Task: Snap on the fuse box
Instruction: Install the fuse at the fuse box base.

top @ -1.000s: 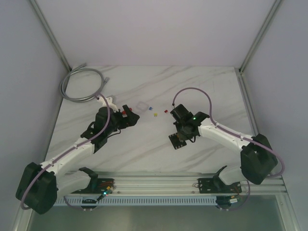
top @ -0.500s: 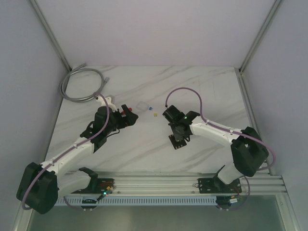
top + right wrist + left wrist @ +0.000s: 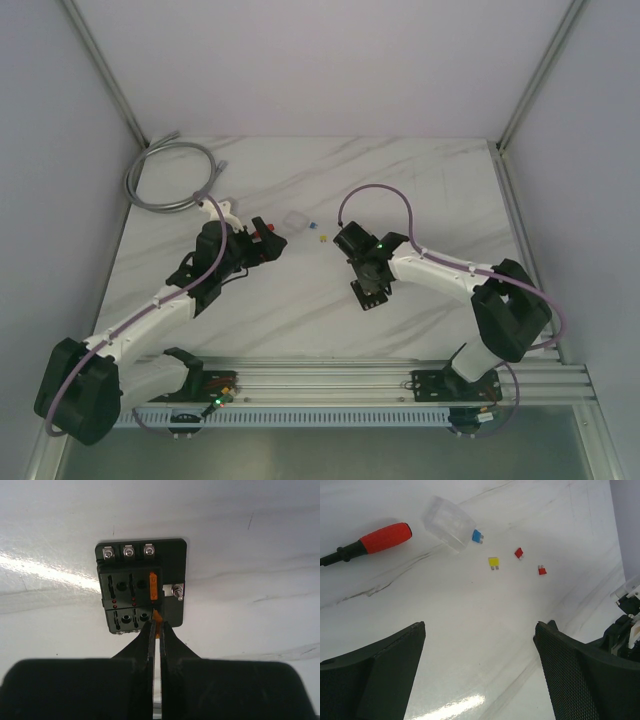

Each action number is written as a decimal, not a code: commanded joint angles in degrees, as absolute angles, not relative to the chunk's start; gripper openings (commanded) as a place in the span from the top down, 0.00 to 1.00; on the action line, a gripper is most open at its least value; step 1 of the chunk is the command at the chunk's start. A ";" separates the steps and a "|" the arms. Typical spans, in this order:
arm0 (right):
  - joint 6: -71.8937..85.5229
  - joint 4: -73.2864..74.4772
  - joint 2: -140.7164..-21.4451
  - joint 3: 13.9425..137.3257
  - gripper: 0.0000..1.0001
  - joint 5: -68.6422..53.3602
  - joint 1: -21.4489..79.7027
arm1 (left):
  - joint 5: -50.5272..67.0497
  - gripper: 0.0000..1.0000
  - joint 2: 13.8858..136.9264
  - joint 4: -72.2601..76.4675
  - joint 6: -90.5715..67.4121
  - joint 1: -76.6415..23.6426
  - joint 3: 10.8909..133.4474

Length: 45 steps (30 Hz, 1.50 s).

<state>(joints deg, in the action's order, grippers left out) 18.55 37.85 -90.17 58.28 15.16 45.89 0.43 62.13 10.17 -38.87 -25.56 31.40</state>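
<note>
Around the fuse box (image 3: 369, 294) I note bare marble table (image 3: 440, 180) on every side, widest on its far side up to the back wall. Nearer than the box runs the aluminium rail (image 3: 330, 385) that carries both arm bases. Far to the box's left a grey cable (image 3: 170, 175) lies coiled at the table's corner.

Right gripper (image 3: 157, 626) hangs directly over the fuse box, jaws pressed together on a held orange fuse (image 3: 157, 616) whose tip sits at the box's near edge. I cannot tell whether it has entered a slot.

Left gripper (image 3: 480, 670) stands well to the left of the box, jaws spread wide and holding nothing. Beyond it lie a red-handled tool (image 3: 385, 537) and a clear cover (image 3: 447, 524), with a blue fuse (image 3: 477, 536) just beside the cover. A yellow fuse (image 3: 493, 562) and two red fuses (image 3: 519, 553) lie loose between these and the box.

Against the frame a second earlier, the right arm's elbow has drawn in and its wrist has swung leftward, now hiding one red fuse from the top camera. The fuse box has not shifted. The left arm is unchanged.

Inside the box, a seated orange fuse (image 3: 153, 586) occupies the far slot of the right-hand column.
</note>
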 commanded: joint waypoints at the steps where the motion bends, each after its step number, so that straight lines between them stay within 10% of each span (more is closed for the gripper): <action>1: 17.22 36.83 -90.89 58.48 1.00 16.85 46.47 | 1.30 0.00 61.16 9.71 -38.08 -25.31 32.34; 45: 14.10 35.33 -88.94 54.81 1.00 19.58 48.85 | 2.10 0.00 60.16 10.01 -38.84 -25.32 32.34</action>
<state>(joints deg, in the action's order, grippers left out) 14.96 36.14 -89.89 56.23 18.11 48.23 1.32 60.90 10.20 -38.92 -25.56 31.40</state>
